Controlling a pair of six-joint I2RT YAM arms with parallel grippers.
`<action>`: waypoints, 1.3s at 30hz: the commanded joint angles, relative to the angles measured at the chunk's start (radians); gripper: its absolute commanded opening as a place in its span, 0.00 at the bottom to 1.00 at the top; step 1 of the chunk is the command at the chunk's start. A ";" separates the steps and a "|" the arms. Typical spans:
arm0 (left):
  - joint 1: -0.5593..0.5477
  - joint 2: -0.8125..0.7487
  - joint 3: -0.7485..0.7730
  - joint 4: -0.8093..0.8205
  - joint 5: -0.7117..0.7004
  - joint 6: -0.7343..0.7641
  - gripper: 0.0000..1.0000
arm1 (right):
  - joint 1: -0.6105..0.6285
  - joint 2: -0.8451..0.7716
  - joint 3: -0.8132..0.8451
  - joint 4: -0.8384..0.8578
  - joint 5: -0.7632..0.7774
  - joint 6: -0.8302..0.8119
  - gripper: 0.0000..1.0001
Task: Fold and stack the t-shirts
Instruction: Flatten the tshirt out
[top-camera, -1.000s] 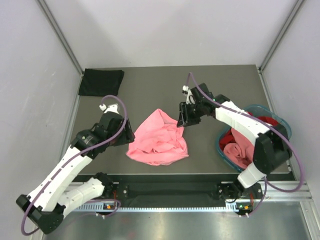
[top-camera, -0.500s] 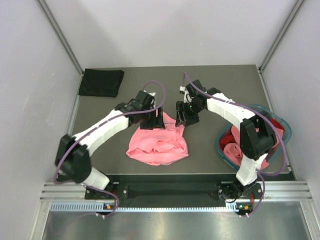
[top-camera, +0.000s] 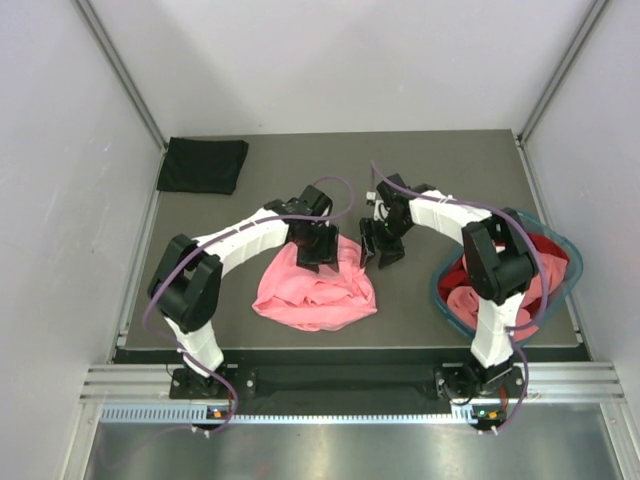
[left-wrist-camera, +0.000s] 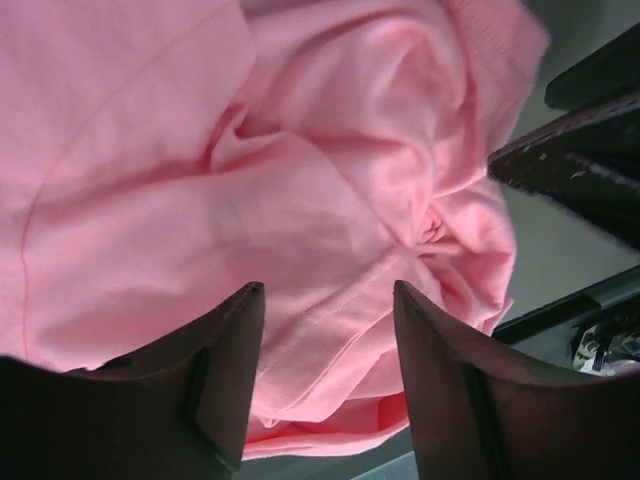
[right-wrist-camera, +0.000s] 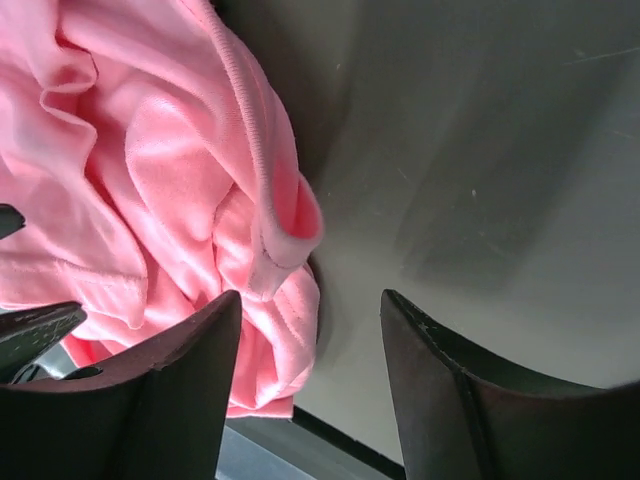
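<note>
A dark grey table (top-camera: 450, 170) sits inside pale walls. Nearest the arms' bases, the salmon pink t-shirt (top-camera: 315, 290) lies in a crumpled heap at mid-table. It looks light, limp and full of loose folds, so a pinch will likely lift only one layer and drag the rest. The ribbed collar (right-wrist-camera: 255, 140) and the stitched hems are the firmest places to grab.

The left gripper (left-wrist-camera: 325, 300) hangs over the far middle part of the heap, fingers spread and holding nothing. The right gripper (right-wrist-camera: 310, 300) hangs at the far right edge beside the collar, also spread and empty.

To the right, the teal basket (top-camera: 574, 258) holds a red t-shirt (top-camera: 548, 250) and more pink cloth (top-camera: 462, 302). In the far left corner lies a folded black t-shirt (top-camera: 203, 165).
</note>
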 joint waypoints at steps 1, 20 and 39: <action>-0.004 -0.073 -0.064 0.014 0.040 0.000 0.58 | 0.005 0.019 0.001 0.044 -0.043 -0.008 0.57; 0.000 -0.223 -0.074 -0.032 -0.098 0.092 0.00 | 0.005 0.058 0.059 0.087 -0.050 0.048 0.00; 0.042 -0.650 0.296 -0.017 -0.443 0.264 0.00 | -0.070 -0.062 0.536 0.096 0.184 0.152 0.00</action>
